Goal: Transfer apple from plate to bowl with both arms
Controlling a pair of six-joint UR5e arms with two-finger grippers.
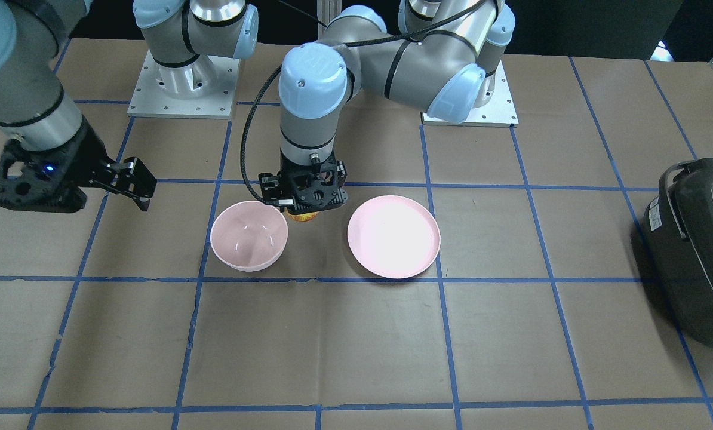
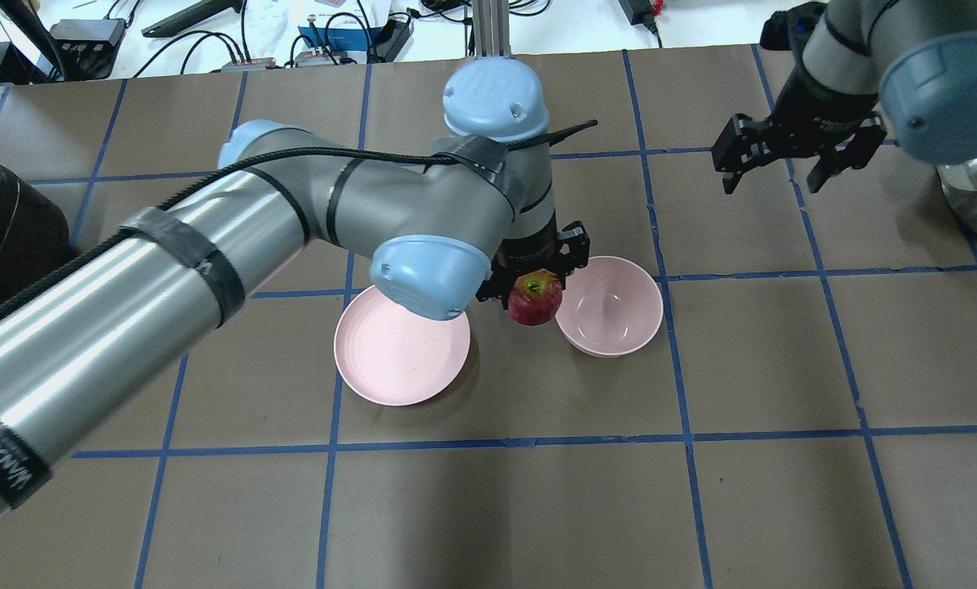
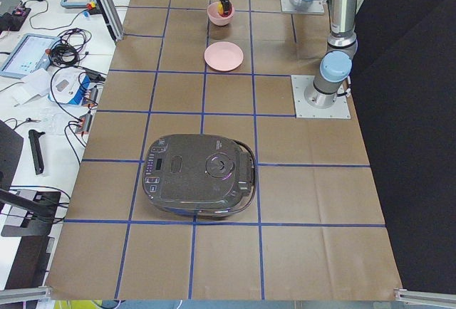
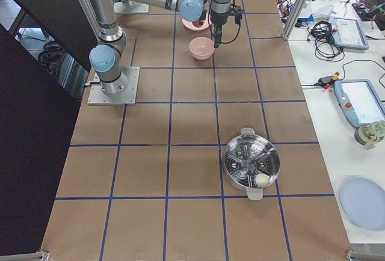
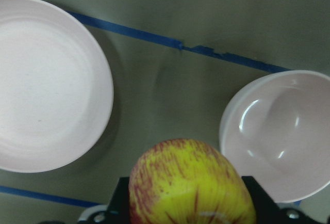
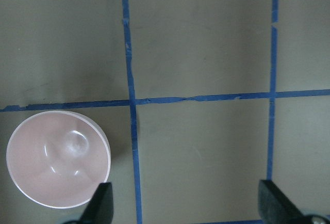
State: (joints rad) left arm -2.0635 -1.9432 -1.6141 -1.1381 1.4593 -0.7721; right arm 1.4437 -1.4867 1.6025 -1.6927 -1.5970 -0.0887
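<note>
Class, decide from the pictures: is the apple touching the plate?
Apart. The left wrist view shows a strip of bare table between the apple and the plate, whose rim the apple does not reach.

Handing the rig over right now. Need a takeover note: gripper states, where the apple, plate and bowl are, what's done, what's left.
Left gripper: shut on the apple, holding it between the plate and the bowl, close to the bowl's rim.
Right gripper: open and empty, to the robot's right of the bowl and well apart from it.
Plate: empty. Bowl: empty.
Done: apple is off the plate.
Left: get the apple into the bowl. The right arm has not touched it yet, and no handover is needed.
</note>
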